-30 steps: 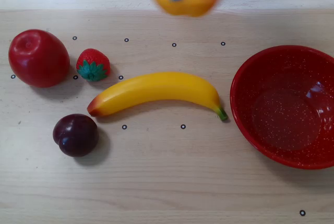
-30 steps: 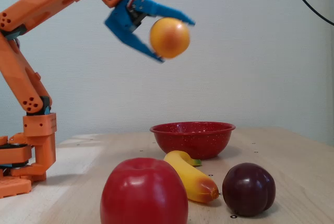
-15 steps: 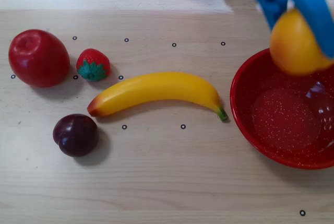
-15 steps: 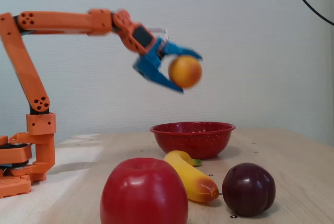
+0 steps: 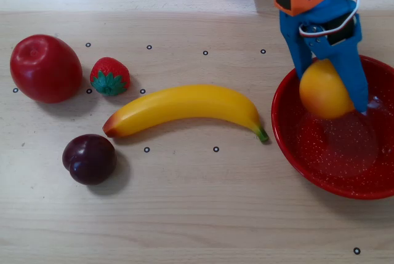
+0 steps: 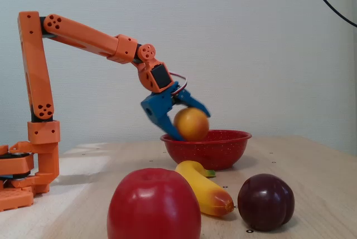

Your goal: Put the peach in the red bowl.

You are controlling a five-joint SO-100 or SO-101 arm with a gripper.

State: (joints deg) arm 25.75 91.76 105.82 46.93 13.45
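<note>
In the fixed view, an apple (image 6: 154, 204), banana (image 6: 203, 187) and plum (image 6: 266, 201) sit nearest. Beyond, the blue claw (image 6: 192, 128) grips the peach (image 6: 191, 123) at the red bowl (image 6: 207, 147)'s rim. Only the overhead view shows a strawberry (image 5: 109, 76), near the table (image 5: 197, 215)'s left edge.

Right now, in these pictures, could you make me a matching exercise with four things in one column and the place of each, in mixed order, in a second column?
Things:
1. round yellow-orange peach
2. dark purple plum
3. small red strawberry
4. long yellow banana

Places, as the overhead view shows them:
A. on the table, right beside the big red apple
B. held in the blue gripper over the glossy red bowl
C. lying between the other fruits and the bowl
D. alone on the table, nearest the bottom edge among the fruits

Pairs: 1-B, 2-D, 3-A, 4-C
</note>
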